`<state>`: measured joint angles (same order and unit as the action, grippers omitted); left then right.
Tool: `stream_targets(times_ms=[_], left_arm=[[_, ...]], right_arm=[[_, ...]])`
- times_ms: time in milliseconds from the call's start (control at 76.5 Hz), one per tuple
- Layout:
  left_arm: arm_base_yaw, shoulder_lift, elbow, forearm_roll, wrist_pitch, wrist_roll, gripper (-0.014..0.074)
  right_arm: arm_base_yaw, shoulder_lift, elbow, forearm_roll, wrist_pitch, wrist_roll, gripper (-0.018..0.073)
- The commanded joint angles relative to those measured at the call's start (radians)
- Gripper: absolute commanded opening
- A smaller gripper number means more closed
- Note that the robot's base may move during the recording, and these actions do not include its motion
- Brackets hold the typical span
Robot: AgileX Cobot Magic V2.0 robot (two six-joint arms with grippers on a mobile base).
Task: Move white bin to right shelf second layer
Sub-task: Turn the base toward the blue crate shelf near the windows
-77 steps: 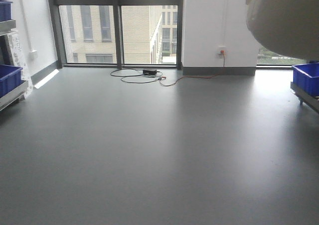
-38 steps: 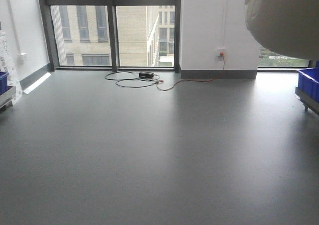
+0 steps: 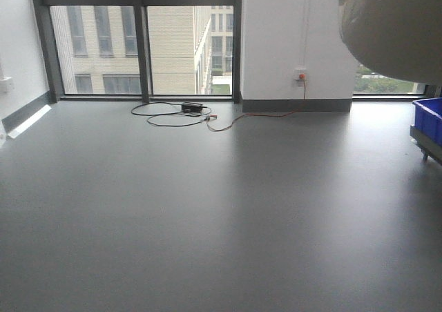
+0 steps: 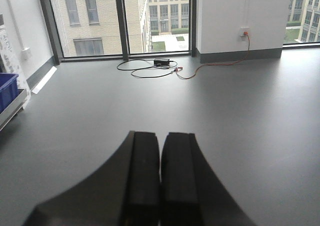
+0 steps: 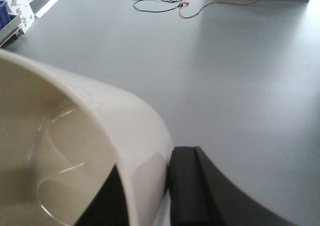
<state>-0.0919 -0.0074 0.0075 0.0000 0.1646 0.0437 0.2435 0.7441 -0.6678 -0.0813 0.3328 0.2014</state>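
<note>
The white bin is held up in the air by its rim; its rounded underside fills the top right of the front view. My right gripper is shut on the bin's wall, one finger inside the tub and one outside. My left gripper is shut and empty, held over the bare floor. The right shelf's roller layer is mostly out of view; only a grey rack edge with a blue crate shows at the far right.
Grey floor stretches to tall windows and a white wall. A coiled cable with a black box lies near the windows. A left rack with a blue crate shows in the left wrist view.
The front view has swung to the right: windows and cable slid left, and the left rack with its blue crates left the frame. The bin stays fixed at the top right.
</note>
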Motion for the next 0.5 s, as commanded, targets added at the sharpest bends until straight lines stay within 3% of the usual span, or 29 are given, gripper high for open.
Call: stream_targets(times_ms=[0,483], left_arm=[[-0.006,-0.014,0.037,0.0,-0.087,-0.005,0.0085],[-0.006,-0.014,0.037,0.0,-0.087,-0.005,0.0085]], right_arm=[[-0.004,-0.011,-0.033,-0.003,-0.101,-0.002,0.0056],[-0.004,-0.011,-0.033,-0.003,-0.1,-0.002,0.0056]])
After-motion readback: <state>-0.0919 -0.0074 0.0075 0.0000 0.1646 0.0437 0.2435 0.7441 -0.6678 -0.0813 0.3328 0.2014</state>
